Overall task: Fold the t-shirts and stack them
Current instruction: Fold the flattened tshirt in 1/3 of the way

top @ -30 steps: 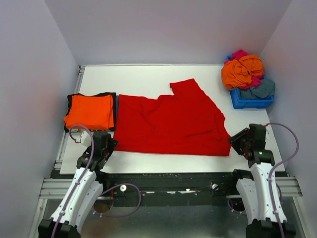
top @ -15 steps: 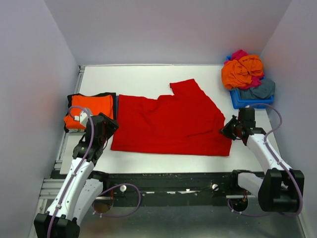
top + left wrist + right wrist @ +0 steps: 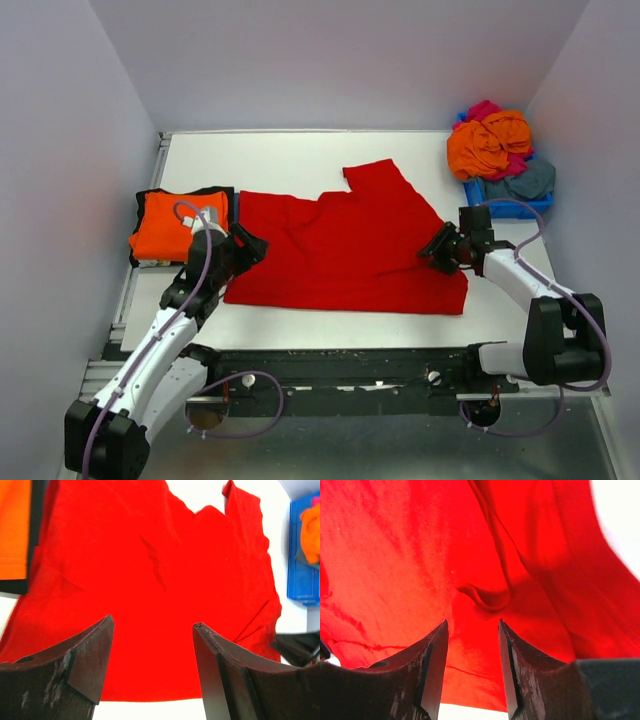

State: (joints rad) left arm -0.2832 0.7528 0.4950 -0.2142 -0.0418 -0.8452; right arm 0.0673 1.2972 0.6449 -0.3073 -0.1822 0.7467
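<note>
A red t-shirt [image 3: 345,245] lies spread flat on the white table, one sleeve pointing to the far side. My left gripper [image 3: 245,248] hovers over its left edge, open, with red cloth [image 3: 150,570] below the gap and nothing between the fingers [image 3: 95,650]. My right gripper [image 3: 437,248] is over the shirt's right edge, also open. In the right wrist view a small raised fold [image 3: 487,596] sits just ahead of the right gripper [image 3: 473,624]. A folded orange t-shirt [image 3: 180,225] rests on a black one [image 3: 140,205] at the left.
A blue bin [image 3: 505,205] at the back right holds crumpled orange [image 3: 485,140], magenta [image 3: 483,108] and grey-blue [image 3: 525,182] t-shirts. Pale walls close in the table on three sides. A metal rail [image 3: 350,365] runs along the near edge.
Both arms have reached forward from the near edge. The left gripper now sits over the red shirt's left edge and the right gripper over its right edge. The shirt's lower left corner shifted slightly.
</note>
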